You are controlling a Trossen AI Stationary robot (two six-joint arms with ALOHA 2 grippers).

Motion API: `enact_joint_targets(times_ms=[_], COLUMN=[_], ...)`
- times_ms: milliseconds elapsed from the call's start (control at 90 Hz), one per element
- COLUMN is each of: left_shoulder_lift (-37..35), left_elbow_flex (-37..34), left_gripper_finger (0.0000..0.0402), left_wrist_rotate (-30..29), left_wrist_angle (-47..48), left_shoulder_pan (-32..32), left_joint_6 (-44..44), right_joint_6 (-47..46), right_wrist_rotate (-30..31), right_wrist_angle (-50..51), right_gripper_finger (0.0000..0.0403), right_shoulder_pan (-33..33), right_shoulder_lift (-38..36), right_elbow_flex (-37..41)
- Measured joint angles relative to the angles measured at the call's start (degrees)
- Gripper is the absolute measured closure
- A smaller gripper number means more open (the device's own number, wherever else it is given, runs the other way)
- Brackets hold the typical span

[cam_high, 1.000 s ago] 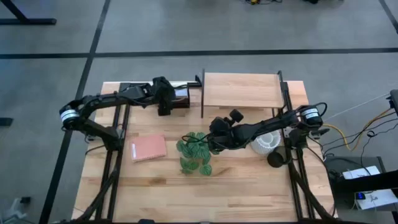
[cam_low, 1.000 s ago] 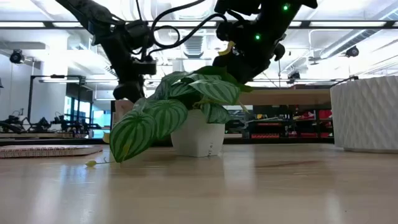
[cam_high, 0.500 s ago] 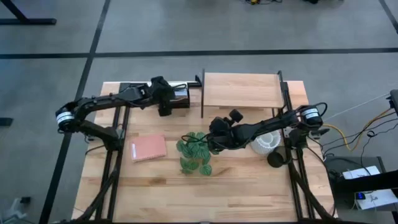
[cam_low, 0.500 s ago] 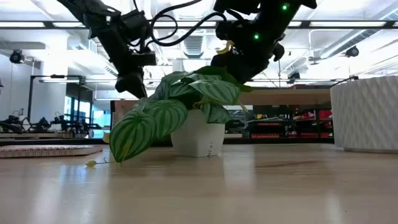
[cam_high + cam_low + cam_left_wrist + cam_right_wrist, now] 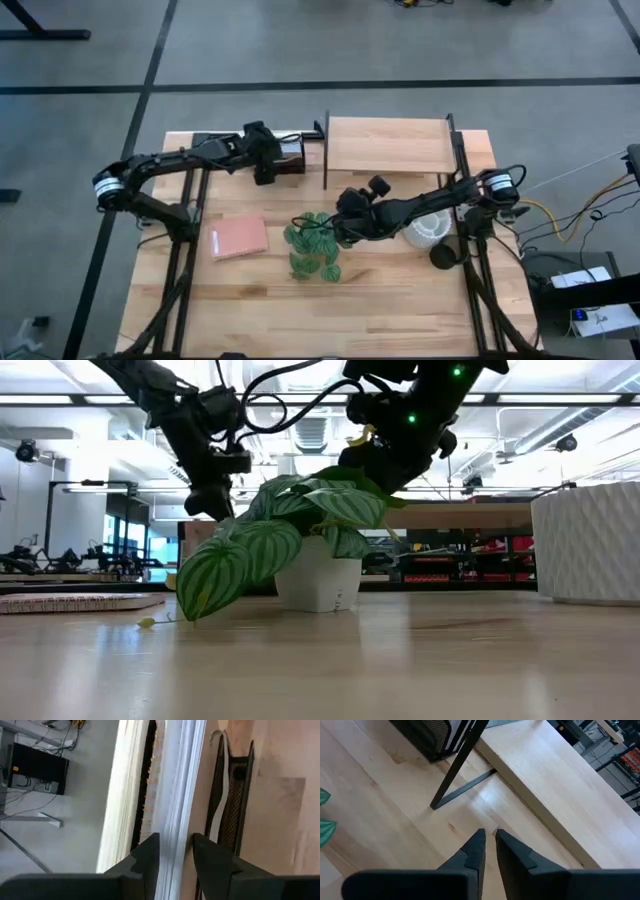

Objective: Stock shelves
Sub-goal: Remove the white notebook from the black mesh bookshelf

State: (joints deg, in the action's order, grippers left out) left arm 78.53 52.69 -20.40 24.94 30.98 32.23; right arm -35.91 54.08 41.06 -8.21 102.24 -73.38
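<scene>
The shelves [image 5: 388,145], a pale board on a thin black frame, stand at the table's far middle. Left of them is a dark mesh book rack [image 5: 292,158] holding upright books. My left gripper [image 5: 270,165] is at the rack, shut on a white book [image 5: 172,820]. My right gripper [image 5: 343,228] hangs shut and empty just above the far right side of a potted plant [image 5: 315,248] with striped green leaves. The plant's white pot [image 5: 318,580] rests on the tabletop. My left gripper pinches the white book between its two fingers, one finger [image 5: 147,855] on each side of its page edge [image 5: 174,847]. The fingers lie along the book's faces. The book stands on edge beside the rack's mesh wall [image 5: 232,805].
A pink book [image 5: 238,238] lies flat at the table's left. A white ribbed pot [image 5: 428,228] and a small dark round object [image 5: 443,255] stand at the right. The shelf's slanted black leg [image 5: 460,765] reaches the tabletop ahead of my right gripper.
My left gripper has risen a little at the rack and sunk back partway, still shut on the book. My right arm has kept still.
</scene>
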Motion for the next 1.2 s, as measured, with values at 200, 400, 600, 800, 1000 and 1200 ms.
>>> enact_joint_targets(times_ms=[200, 400, 600, 800, 1000, 1200], left_shoulder_lift=[0.24, -0.17, -0.84, -0.84, -0.84, -0.84], left_elbow_flex=[0.00, 0.20, 1.17, 0.38, 0.00, -0.05], left_gripper_finger=[0.0303, 0.0303, 0.0303, 0.0303, 0.0303, 0.0303], left_wrist_rotate=[0.68, -1.32, -1.90, -0.95, 2.75, 3.62], left_wrist_angle=[0.05, 0.63, 0.45, -0.09, -0.52, -0.51], left_shoulder_pan=[-0.23, -0.46, -0.57, -0.14, 1.17, 1.16], left_joint_6=[-0.68, -0.79, -0.81, 0.32, 0.23, -1.53], right_joint_6=[0.04, 0.17, 0.01, -0.01, -0.01, 0.61], right_wrist_rotate=[0.00, 0.00, 0.00, 0.00, 0.00, 0.00], right_wrist_angle=[-0.02, -0.04, -0.07, -0.17, -0.33, -0.86], right_gripper_finger=[0.0378, 0.0374, 0.0380, 0.0374, 0.0378, 0.0376], right_shoulder_pan=[0.00, 0.00, 0.00, 0.00, 0.00, 0.00], right_shoulder_lift=[0.00, 0.00, 0.00, 0.00, 0.00, 0.00], right_elbow_flex=[0.00, 0.00, 0.00, 0.00, 0.00, 0.00])
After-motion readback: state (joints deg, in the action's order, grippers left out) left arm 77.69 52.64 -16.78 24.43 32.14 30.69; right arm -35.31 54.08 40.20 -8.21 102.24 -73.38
